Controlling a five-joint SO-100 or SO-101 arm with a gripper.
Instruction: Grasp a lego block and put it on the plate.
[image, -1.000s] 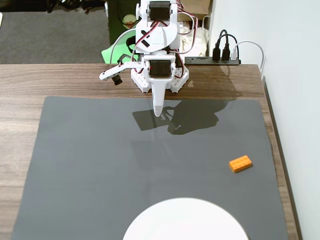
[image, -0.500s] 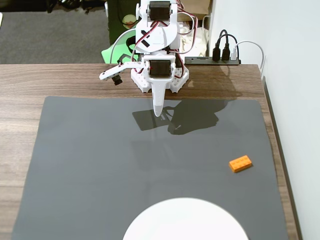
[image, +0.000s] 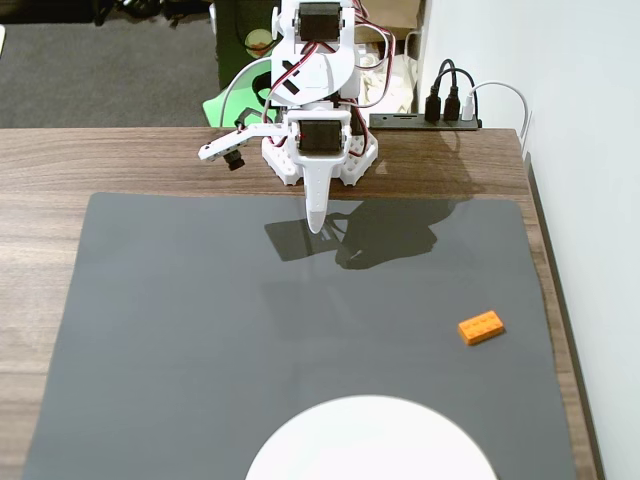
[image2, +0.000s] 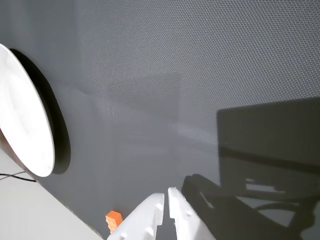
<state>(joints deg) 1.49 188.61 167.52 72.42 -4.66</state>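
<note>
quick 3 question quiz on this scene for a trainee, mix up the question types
1. True or false: the lego block already lies on the plate.
2. Multiple choice: in the fixed view, where is the lego block relative to the gripper? A) lower right, B) upper left, C) directly beneath it.
3. Short answer: what surface does the lego block rest on?

Key:
1. False. It lies apart from the plate, above and to its right in the fixed view.
2. A.
3. The dark grey mat that covers the wooden table. The wrist view shows the gripper fingers nearly together, holding nothing.
</note>
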